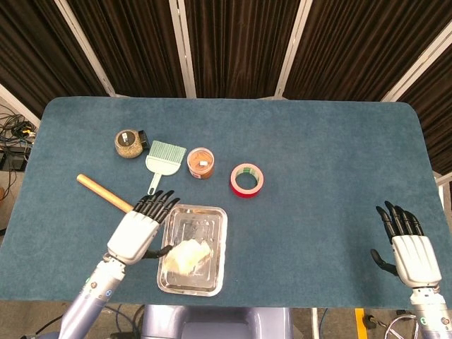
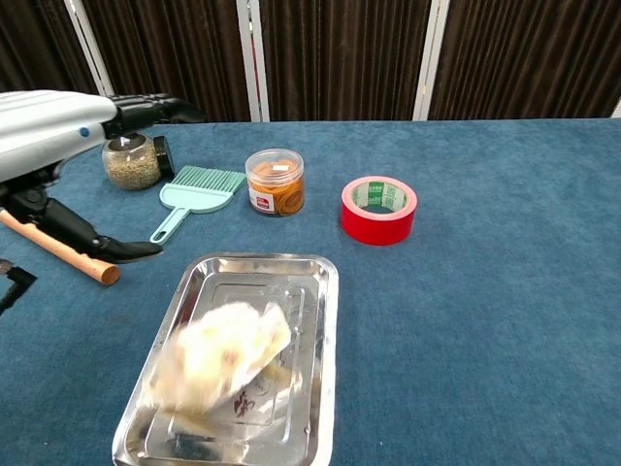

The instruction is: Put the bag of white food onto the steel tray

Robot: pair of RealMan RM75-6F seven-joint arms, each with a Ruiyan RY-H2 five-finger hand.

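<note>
The bag of white food (image 1: 186, 256) (image 2: 215, 355) lies in the steel tray (image 1: 212, 227) (image 2: 315, 320), blurred in the chest view, toward the tray's near half. My left hand (image 1: 141, 226) (image 2: 58, 131) hovers just left of the tray, fingers spread and holding nothing. At the table's near right edge my right hand (image 1: 408, 244) stays open and empty; only the head view shows it.
Behind the tray stand a red tape roll (image 1: 247, 179) (image 2: 378, 209), an orange-filled jar (image 1: 200, 162) (image 2: 275, 182), a green brush (image 1: 162, 159) (image 2: 196, 194) and a seed jar (image 1: 128, 143) (image 2: 131, 161). A wooden rolling pin (image 1: 104, 194) (image 2: 58, 248) lies left of the tray.
</note>
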